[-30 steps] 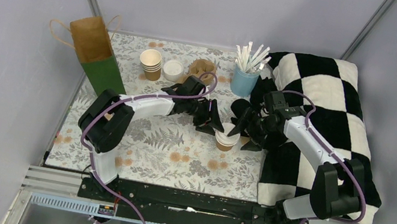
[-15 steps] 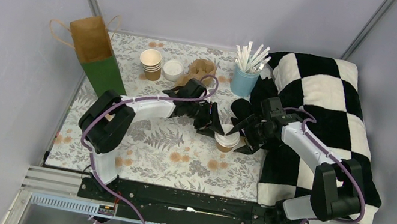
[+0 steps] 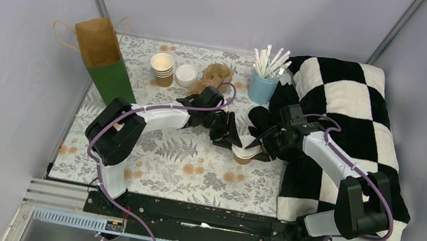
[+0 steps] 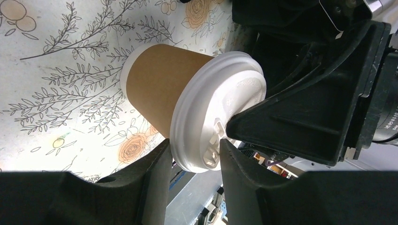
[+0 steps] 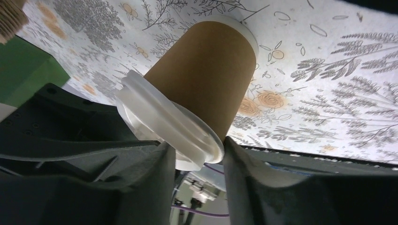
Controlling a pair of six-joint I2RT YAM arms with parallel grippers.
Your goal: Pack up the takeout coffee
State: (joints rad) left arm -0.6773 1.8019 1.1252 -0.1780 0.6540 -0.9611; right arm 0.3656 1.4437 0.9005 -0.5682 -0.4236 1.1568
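A tan paper takeout coffee cup (image 3: pixel 242 157) with a white lid (image 3: pixel 246 146) stands upright on the floral mat. My left gripper (image 3: pixel 232 135) reaches it from the left, and its fingertips pinch the lid's rim (image 4: pixel 216 117) from above and below. My right gripper (image 3: pixel 262 146) comes from the right and is shut on the opposite edge of the same lid (image 5: pixel 164 126), one finger on top and one under the rim beside the cup wall (image 5: pixel 211 79). In the left wrist view my left gripper (image 4: pixel 193 161) sits low, with a right finger (image 4: pixel 300 126) just beyond.
At the back of the mat stand a stack of open tan cups (image 3: pixel 162 68), white lids (image 3: pixel 185 75), a brown pulp carrier (image 3: pixel 217 74) and a light-blue cup of white straws (image 3: pixel 263 83). A brown-and-green paper bag (image 3: pixel 103 56) stands back left. A checkered cloth (image 3: pixel 347 130) covers the right side.
My right gripper turned a little at the cup and narrowed its jaws on the lid's edge. My left gripper closed a little more on the lid's other edge.
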